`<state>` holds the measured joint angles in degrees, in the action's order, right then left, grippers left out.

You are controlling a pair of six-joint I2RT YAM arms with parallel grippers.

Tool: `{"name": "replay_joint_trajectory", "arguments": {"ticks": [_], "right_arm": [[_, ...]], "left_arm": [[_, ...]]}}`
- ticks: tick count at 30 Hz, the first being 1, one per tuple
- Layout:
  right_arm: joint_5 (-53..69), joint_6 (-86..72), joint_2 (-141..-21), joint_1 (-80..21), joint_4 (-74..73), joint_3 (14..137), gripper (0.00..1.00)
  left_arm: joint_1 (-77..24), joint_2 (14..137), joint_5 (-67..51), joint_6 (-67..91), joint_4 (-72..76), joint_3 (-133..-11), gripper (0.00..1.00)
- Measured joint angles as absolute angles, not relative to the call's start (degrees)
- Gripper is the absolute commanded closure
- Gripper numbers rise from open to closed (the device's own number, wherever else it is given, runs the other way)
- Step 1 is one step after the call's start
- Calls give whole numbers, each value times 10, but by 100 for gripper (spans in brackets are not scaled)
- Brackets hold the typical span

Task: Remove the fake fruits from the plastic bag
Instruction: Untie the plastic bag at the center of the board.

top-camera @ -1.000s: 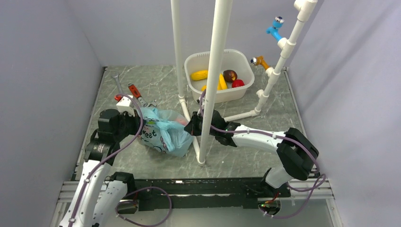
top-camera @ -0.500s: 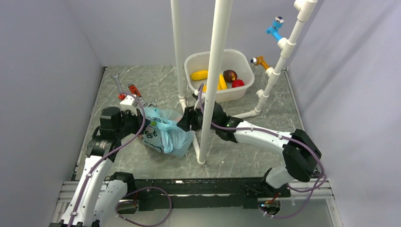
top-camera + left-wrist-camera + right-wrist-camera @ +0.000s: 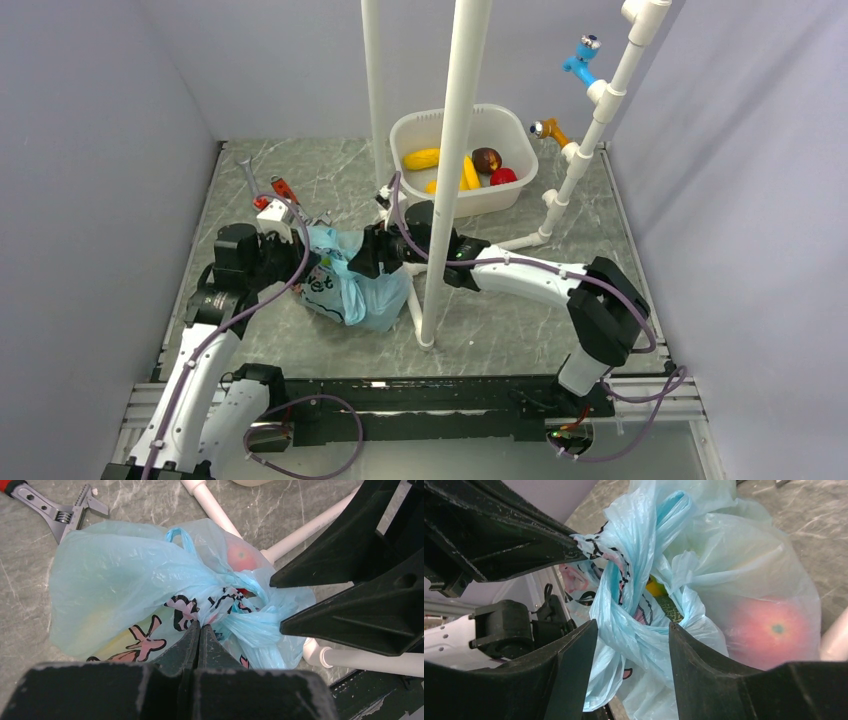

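The plastic bag (image 3: 343,282) sits left of centre on the table (image 3: 330,165), between the two arms, bunched and twisted at its top. Through the thin blue film on its far right side a red fruit (image 3: 242,557) shows, and the right wrist view catches a scrap of yellow (image 3: 655,587) and some green (image 3: 672,609) down in the twist; which fruits those are I cannot tell.

The left gripper (image 3: 200,628) comes in from the left, jaws pressed together, pinching a fold of the bag just by the dark printed drawings. The right gripper (image 3: 631,630) reaches in from the right with its jaws spread, one finger on each side of the twisted neck, and neither pad is clearly touching the film.

Just behind the bag on the left lies a red-handled wrench (image 3: 60,515), its head close to the plastic. A white pipe frame (image 3: 450,180) stands just right of the bag, with one of its floor pipes running under the bag's right edge. Further back, just right of the middle, a white tub (image 3: 490,203) holds a yellow lemon (image 3: 422,158), a banana (image 3: 470,172), a dark round fruit (image 3: 487,158) and a small red fruit (image 3: 503,176).
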<state>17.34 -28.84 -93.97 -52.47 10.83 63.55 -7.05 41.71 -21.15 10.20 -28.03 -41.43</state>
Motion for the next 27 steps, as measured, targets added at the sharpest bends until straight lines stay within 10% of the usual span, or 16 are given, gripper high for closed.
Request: {"name": "replay_joint_trajectory", "arguments": {"ticks": [16,27], "right_arm": [[177,-287,-961,-542,123,637,51],[168,-296,-965,-546,140,628,100]], "left_arm": [[-70,430,-221,102,-277,-414,100],[-70,432,-222,102,-277,-414,100]]}}
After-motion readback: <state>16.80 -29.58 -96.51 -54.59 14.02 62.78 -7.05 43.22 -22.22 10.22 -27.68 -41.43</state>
